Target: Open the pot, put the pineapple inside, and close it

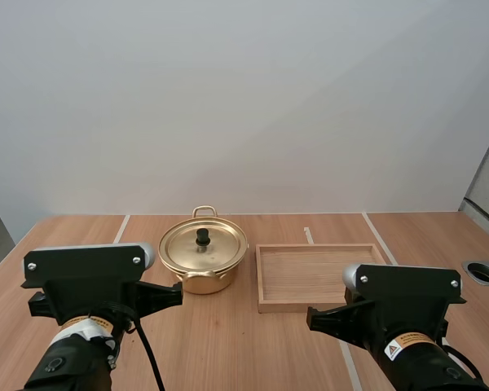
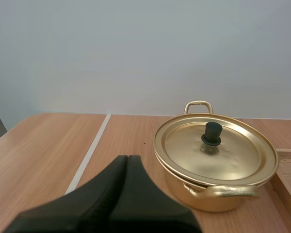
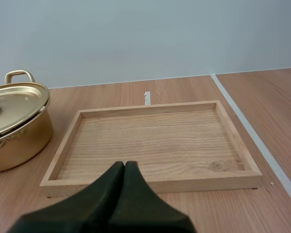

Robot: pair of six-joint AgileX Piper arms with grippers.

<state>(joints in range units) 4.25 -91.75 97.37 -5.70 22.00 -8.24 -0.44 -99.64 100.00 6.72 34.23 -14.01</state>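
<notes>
A golden pot [image 1: 204, 269] stands on the table with its lid [image 1: 204, 245] on, a black knob [image 1: 202, 237] at the lid's middle. From the left wrist view the pot [image 2: 211, 187] and its lid [image 2: 216, 149] sit just ahead of my left gripper [image 2: 127, 159], whose fingers lie together as one dark wedge holding nothing. My right gripper [image 3: 124, 165] is likewise shut on nothing, short of the wooden tray's near rim. The pot [image 3: 17, 131] stands beside that tray.
A wooden tray [image 1: 322, 303] lies flat right of the pot, with nothing in it; its rim [image 3: 150, 184] runs close in front of my right gripper. A round hole [image 1: 483, 272] is set in the table at the far right. Pale stripes cross the tabletop.
</notes>
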